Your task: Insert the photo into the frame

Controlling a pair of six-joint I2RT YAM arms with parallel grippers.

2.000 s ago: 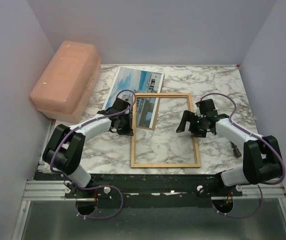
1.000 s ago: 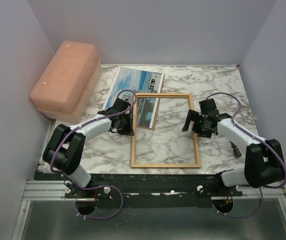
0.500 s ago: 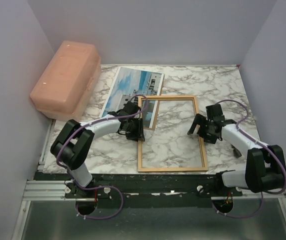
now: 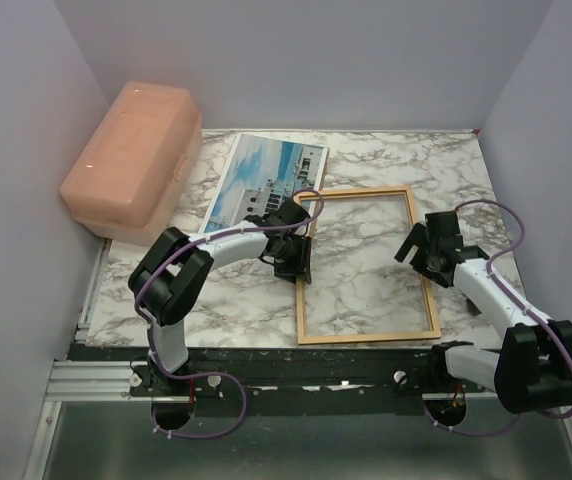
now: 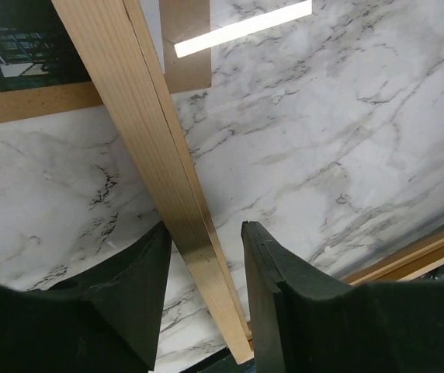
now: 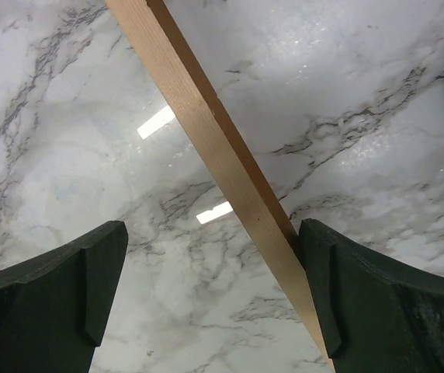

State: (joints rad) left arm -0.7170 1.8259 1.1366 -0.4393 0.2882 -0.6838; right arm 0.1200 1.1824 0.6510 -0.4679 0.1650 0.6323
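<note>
Left gripper (image 5: 204,233) jaws slack astride the frame (image 4: 366,338) at its left rail, right gripper (image 6: 212,229) jaws spread wide astride the right rail, photo (image 4: 261,175) lying far-left, one corner under that left rail: risk, a sideways frame shove would likely drag or crease the print.

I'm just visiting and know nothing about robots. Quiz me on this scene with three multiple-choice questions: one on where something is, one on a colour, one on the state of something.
1. Where is the pink box?
A) at the far left of the table
B) in the middle
C) at the near right corner

2. What colour is the frame?
A) blue
B) orange-brown
C) black

3. The right end effector is:
A) shut tight
B) open, straddling a frame rail
C) out of view

Answers:
1 A, the top view shows it at the far left.
2 B, every view shows a wood tone.
3 B, the right wrist view shows it spread wide either side of the rail.
</note>
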